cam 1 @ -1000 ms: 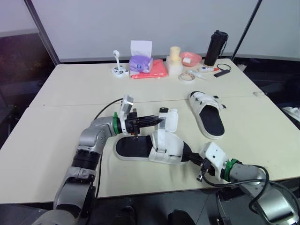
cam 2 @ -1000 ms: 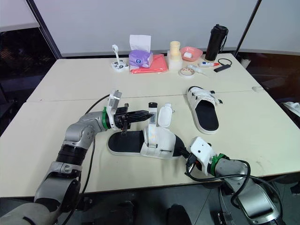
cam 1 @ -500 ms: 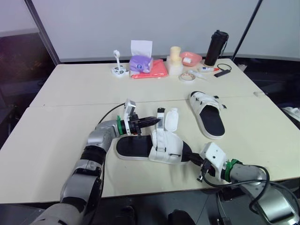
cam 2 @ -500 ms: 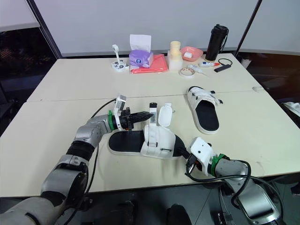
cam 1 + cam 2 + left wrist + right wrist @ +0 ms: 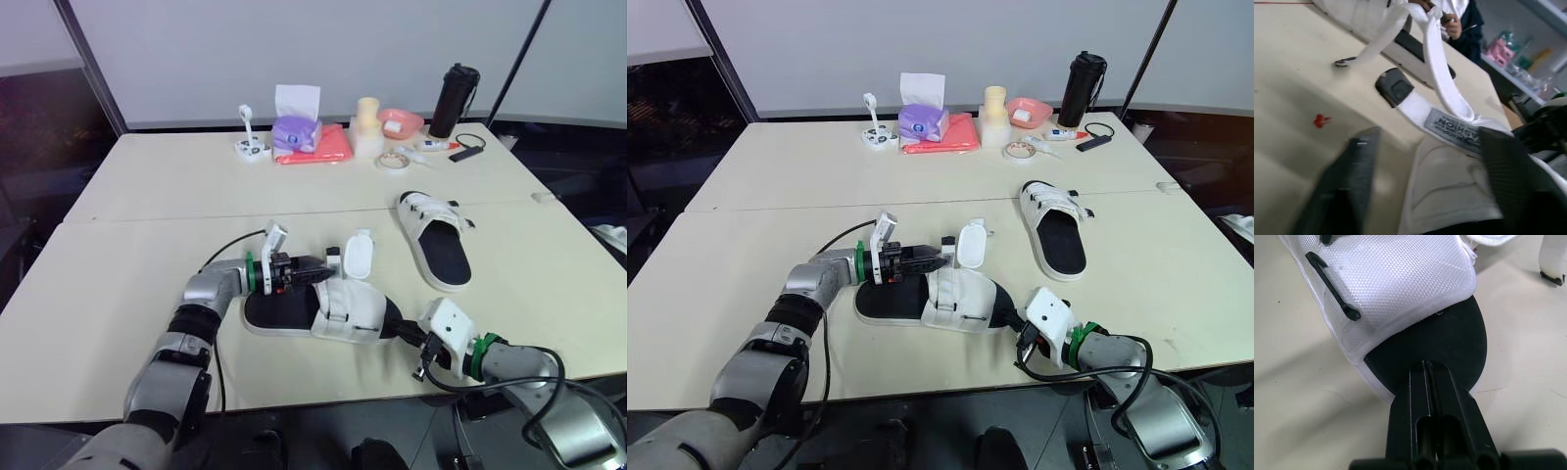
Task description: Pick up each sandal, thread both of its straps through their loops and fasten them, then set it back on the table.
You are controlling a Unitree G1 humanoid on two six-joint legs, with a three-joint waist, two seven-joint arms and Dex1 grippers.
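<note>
The near sandal (image 5: 328, 311), white with a black sole, lies flat on the table in front of me. Its thin strap (image 5: 1442, 83) with a black tip (image 5: 1396, 90) loops up loosely between the spread fingers (image 5: 1349, 181) of my left gripper (image 5: 318, 270), which stands open at the sandal's upper and grips nothing. A second white flap (image 5: 358, 253) stands up behind the strap. My right gripper (image 5: 1430, 374) is shut on the black toe edge of the sandal's sole (image 5: 1449, 340). The other sandal (image 5: 436, 240), straps fastened, lies farther back on the right.
Along the table's far edge stand a purple tissue box (image 5: 292, 130), a red cloth (image 5: 321, 149), a cream cylinder (image 5: 365, 119), a pink bowl (image 5: 398, 121), a tape roll (image 5: 391, 160) and a black bottle (image 5: 452, 98). A person in dark clothing (image 5: 1459, 22) is beyond the table.
My left gripper has let go of the thin strap and opened, and has sunk toward the sandal. The strap, held upright before, now sags lower. The right gripper has not moved.
</note>
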